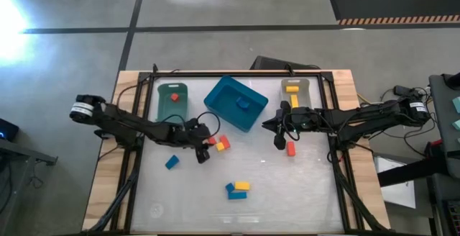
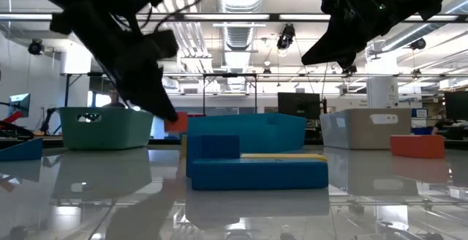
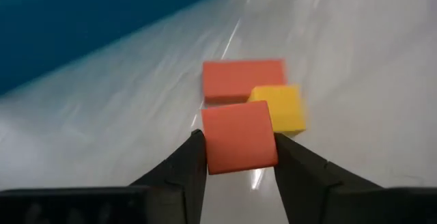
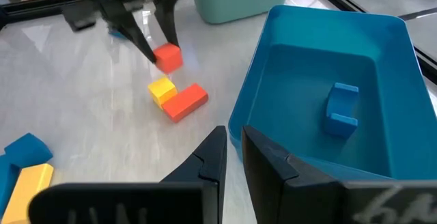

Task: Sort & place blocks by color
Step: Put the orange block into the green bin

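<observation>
My left gripper [image 3: 239, 157] is shut on a red cube [image 3: 239, 136] just above the white table, right in front of the blue bin [image 1: 236, 103]. Below and beyond it, a red bar [image 3: 242, 79] and a yellow cube [image 3: 280, 106] lie flat on the table, touching each other. The blue bin holds a blue block [image 4: 341, 106]. A red block [image 1: 173, 97] lies in the green bin [image 1: 172, 110], and two yellow blocks [image 1: 292, 88] in the grey bin [image 1: 295, 101]. My right gripper [image 4: 232, 157] hangs shut and holds nothing, right of the blue bin. My left gripper pinches the red cube by two opposite side faces [image 3: 208, 145], one finger on each. The fingers [image 4: 147, 43] come slanting down from the table's left side. The cube sits level between the fingertips, lifted clear of the table and of the two blocks beside it.
More blocks lie loose on the table: a blue one [image 1: 172, 162] at the left, two blue ones and a yellow one together [image 1: 237, 189] toward the near edge, and a red one [image 1: 291, 148] under my right gripper. The three bins stand in a row along the far edge.
</observation>
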You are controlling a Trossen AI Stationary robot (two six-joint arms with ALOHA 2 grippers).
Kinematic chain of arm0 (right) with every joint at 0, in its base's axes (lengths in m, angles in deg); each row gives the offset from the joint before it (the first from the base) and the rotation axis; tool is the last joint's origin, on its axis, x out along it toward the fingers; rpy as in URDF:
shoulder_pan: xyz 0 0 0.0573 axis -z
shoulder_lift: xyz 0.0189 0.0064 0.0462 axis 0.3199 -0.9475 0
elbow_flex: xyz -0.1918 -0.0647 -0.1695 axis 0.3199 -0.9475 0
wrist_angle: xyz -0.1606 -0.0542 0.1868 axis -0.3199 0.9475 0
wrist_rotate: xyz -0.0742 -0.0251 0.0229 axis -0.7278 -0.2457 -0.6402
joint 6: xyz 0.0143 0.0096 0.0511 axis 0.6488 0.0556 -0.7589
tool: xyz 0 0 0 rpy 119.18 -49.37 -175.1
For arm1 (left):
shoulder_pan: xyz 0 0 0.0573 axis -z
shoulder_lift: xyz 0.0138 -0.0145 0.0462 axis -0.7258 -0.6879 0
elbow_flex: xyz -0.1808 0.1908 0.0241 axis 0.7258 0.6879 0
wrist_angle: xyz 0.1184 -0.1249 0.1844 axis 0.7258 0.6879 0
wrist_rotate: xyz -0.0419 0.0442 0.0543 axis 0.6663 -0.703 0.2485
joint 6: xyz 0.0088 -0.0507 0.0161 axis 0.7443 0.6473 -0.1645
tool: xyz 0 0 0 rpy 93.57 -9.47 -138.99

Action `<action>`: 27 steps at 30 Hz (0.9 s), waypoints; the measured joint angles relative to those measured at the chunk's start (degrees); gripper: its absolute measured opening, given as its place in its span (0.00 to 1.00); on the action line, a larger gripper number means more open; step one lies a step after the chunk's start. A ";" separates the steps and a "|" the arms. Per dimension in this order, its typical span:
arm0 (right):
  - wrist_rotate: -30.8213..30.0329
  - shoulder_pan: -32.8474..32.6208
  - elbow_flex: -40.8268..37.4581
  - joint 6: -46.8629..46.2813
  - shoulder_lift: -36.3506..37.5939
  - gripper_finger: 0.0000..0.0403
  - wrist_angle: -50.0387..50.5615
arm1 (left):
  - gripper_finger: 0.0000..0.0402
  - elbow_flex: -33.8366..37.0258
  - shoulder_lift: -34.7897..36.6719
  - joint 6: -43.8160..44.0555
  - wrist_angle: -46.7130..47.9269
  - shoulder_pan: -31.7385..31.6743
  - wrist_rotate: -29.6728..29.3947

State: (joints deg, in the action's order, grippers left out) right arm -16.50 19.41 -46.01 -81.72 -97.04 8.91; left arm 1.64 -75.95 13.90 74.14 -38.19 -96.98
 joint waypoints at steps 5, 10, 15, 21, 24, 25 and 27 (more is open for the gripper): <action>0.02 0.00 -0.02 -0.04 0.00 0.09 -0.03 | 0.32 -0.75 6.67 -2.72 1.03 0.17 -0.16; 0.02 0.00 -0.06 -0.09 0.00 0.09 0.00 | 0.32 -0.99 13.73 -6.40 1.13 -0.02 -2.79; 0.02 0.00 -0.07 -0.09 0.00 0.09 -0.03 | 0.33 -1.04 20.57 -9.02 7.37 -1.19 -13.45; 0.02 0.00 -0.09 -0.13 0.00 0.09 -0.03 | 0.33 -1.24 27.04 -2.83 24.85 -10.13 -19.90; 0.03 0.00 -0.09 -0.13 0.00 0.09 -0.05 | 0.33 -1.06 27.93 0.11 32.07 -16.97 -19.86; 0.02 0.00 -0.09 -0.13 0.00 0.09 -0.07 | 0.33 -1.06 27.85 0.56 33.51 -19.37 -19.74; 0.02 0.00 -0.09 -0.19 0.00 0.09 -0.07 | 0.33 -1.06 27.23 1.80 35.62 -24.32 -17.59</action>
State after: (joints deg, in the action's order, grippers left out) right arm -16.48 19.41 -46.09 -81.91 -97.04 8.85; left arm 0.58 -48.72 15.70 109.76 -62.51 -114.57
